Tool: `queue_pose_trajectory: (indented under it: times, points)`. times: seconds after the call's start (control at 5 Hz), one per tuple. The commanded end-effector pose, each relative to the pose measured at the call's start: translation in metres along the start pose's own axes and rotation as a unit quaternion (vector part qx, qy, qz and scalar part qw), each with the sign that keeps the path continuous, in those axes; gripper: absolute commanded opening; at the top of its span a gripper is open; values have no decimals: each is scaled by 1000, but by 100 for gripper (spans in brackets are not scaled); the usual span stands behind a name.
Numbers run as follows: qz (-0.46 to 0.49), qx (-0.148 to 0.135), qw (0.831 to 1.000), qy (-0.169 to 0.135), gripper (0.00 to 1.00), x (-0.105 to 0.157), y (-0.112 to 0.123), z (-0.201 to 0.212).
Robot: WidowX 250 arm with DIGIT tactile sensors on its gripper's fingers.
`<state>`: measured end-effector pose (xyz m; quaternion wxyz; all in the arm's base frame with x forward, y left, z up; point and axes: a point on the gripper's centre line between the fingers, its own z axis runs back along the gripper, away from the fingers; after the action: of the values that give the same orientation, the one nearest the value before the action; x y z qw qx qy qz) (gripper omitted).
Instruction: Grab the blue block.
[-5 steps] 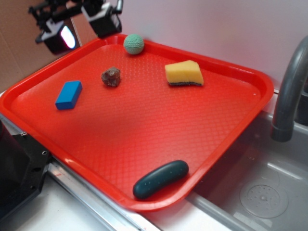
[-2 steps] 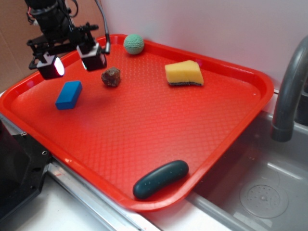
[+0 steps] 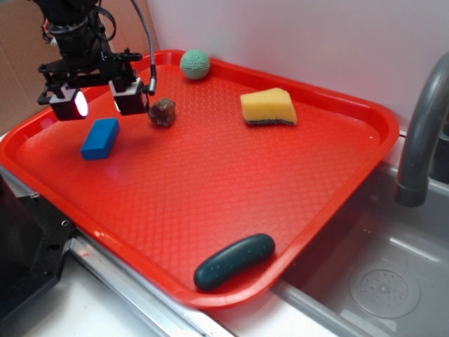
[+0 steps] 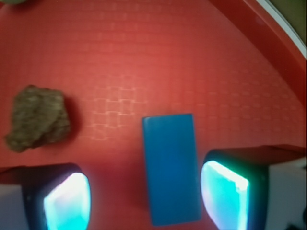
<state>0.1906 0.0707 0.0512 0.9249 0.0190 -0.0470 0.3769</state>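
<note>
The blue block (image 3: 99, 137) lies flat on the red tray (image 3: 210, 182) near its left edge. My gripper (image 3: 94, 104) hovers just above and behind it, open, with its glowing pads spread wide. In the wrist view the blue block (image 4: 171, 167) lies lengthwise between the two fingers, closer to the right pad (image 4: 224, 192) than to the left pad (image 4: 68, 201). Neither pad touches it. My gripper (image 4: 146, 197) is centred slightly right of the block, toward the rock.
A brown rock (image 3: 162, 111) sits just right of the gripper, also in the wrist view (image 4: 37, 117). A green ball (image 3: 195, 64), a yellow sponge (image 3: 267, 107) and a dark green oblong object (image 3: 233, 261) lie elsewhere on the tray. A sink and grey faucet (image 3: 421, 133) are at right.
The gripper has come down and forward from the tray's back left corner to just above the blue block. Nothing on the tray has moved.
</note>
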Motion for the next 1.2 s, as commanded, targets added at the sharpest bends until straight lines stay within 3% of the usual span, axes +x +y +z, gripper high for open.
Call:
queue_pose_trajectory:
  times: [0.0, 0.4, 0.6, 0.8, 1.0]
  points:
    - [17, 20, 1000, -10, 100, 3, 7, -17]
    - [13, -3, 1000, -8, 100, -1, 7, -45]
    - [12, -10, 1000, -10, 0, -1, 9, -44]
    - [1, -14, 1000, 1, 0, -5, 9, -46]
    - [-2, -17, 1000, -10, 0, -4, 5, -43]
